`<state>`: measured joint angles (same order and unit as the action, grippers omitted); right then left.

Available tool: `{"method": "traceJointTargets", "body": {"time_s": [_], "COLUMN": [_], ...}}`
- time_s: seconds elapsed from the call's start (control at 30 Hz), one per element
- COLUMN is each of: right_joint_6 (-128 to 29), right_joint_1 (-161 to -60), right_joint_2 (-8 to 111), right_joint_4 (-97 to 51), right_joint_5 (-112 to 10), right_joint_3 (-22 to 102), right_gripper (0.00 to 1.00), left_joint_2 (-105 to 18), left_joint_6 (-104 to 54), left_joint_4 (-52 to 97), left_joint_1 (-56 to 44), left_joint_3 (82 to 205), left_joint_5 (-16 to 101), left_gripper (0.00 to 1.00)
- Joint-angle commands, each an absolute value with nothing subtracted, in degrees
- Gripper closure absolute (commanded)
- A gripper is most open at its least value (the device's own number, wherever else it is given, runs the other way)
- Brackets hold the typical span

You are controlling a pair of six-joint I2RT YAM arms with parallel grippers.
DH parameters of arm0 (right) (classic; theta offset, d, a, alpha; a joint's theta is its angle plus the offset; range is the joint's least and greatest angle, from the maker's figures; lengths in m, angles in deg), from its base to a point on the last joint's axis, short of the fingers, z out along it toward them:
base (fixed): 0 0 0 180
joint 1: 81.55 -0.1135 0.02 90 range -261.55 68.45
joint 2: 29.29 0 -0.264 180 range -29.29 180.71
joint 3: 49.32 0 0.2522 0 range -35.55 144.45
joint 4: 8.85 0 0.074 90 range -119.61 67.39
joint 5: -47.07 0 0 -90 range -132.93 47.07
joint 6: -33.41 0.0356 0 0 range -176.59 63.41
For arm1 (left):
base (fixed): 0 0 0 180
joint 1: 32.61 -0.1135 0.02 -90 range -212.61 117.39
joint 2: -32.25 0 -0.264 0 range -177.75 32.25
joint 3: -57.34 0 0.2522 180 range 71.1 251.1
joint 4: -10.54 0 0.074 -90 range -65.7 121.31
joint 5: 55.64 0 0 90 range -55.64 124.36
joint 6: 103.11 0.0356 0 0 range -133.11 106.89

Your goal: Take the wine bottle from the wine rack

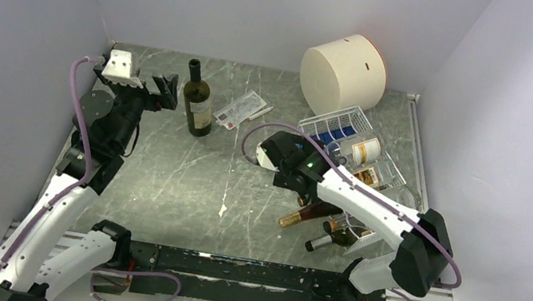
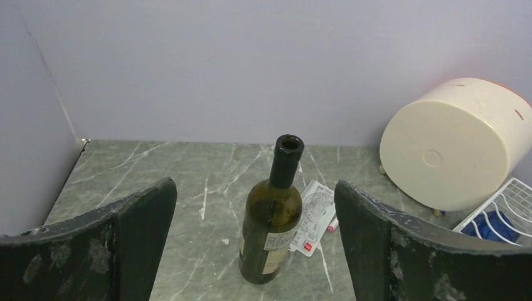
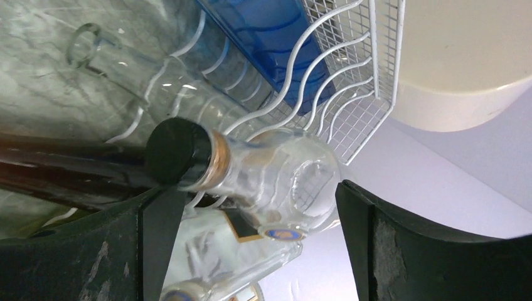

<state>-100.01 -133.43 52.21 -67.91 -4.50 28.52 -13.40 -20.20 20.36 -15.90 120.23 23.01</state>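
The white wire wine rack [image 1: 342, 120] stands at the right, and its wavy tiers [image 3: 351, 75] fill the right wrist view. Several bottles lie in it: a clear labelled one [image 1: 366, 152] and dark ones [image 1: 310, 214] sticking out towards the front. My right gripper [image 1: 294, 173] is open at the rack's left side. In its wrist view the right gripper [image 3: 263, 207] straddles a clear bottle with a black cap [image 3: 270, 169] without closing on it. A dark green wine bottle [image 1: 197, 107] stands upright on the table. My left gripper [image 1: 169, 92] is open just left of that bottle [image 2: 273, 219].
A big cream cylinder [image 1: 343, 72] lies on its side behind the rack and also shows in the left wrist view [image 2: 452, 150]. A white printed card [image 1: 241, 109] lies beside the upright bottle. A blue item [image 3: 270, 37] sits in the rack. Walls enclose the table.
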Motion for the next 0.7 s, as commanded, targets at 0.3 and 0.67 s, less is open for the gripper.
{"method": "traceJointTargets", "body": {"time_s": [0.3,0.67], "right_joint_6": [-111.31,-112.87], "right_joint_1": [-128.51,-128.38], "right_joint_2": [58.31,58.19], "right_joint_4": [-55.10,-54.53], "right_joint_5": [-4.16,-3.70], "right_joint_3": [25.91,25.47], "right_gripper": [0.12,0.30], "left_joint_2": [-12.00,-12.41], "left_joint_6": [-19.66,-19.13], "left_joint_4": [19.67,19.61], "left_joint_1": [-13.30,-12.84], "left_joint_3": [121.97,121.87], "left_joint_5": [21.24,21.10], "left_gripper": [0.01,0.01]}}
